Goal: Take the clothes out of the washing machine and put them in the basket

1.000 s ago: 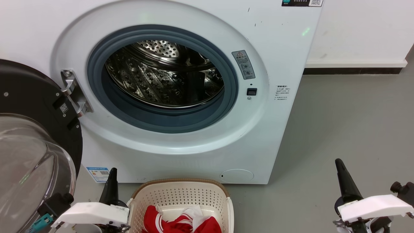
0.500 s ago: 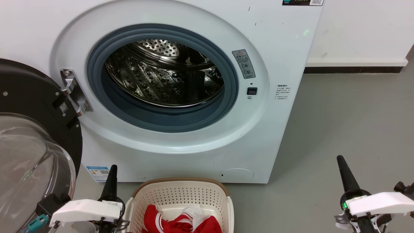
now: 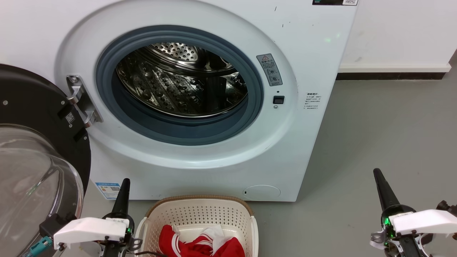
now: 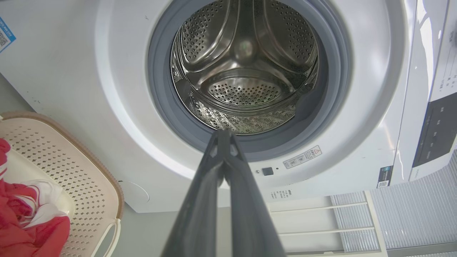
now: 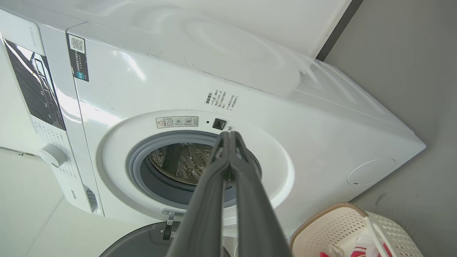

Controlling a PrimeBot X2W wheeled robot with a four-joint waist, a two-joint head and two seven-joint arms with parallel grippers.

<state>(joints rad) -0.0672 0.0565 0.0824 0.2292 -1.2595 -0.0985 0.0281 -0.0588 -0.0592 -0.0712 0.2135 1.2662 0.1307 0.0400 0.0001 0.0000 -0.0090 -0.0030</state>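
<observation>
Now the clothes (image 3: 200, 244) lie heaped at the near end of the basket (image 3: 200, 197), which stands on the floor (image 3: 375, 125) just before the washing machine (image 3: 200, 164), I judge for a short drop. My left gripper (image 3: 125, 182) and right gripper (image 3: 377, 174) are pinched closed either side of it, holding nothing; the drum (image 3: 182, 82) looks empty.

The large white front-loading washing machine (image 3: 314, 53) bears a grey warning-triangle sticker (image 3: 269, 70) right of its porthole (image 3: 107, 89) and a blue QR-code sticker (image 3: 108, 191) at its front's lower left corner; the wording is too small to read.
</observation>
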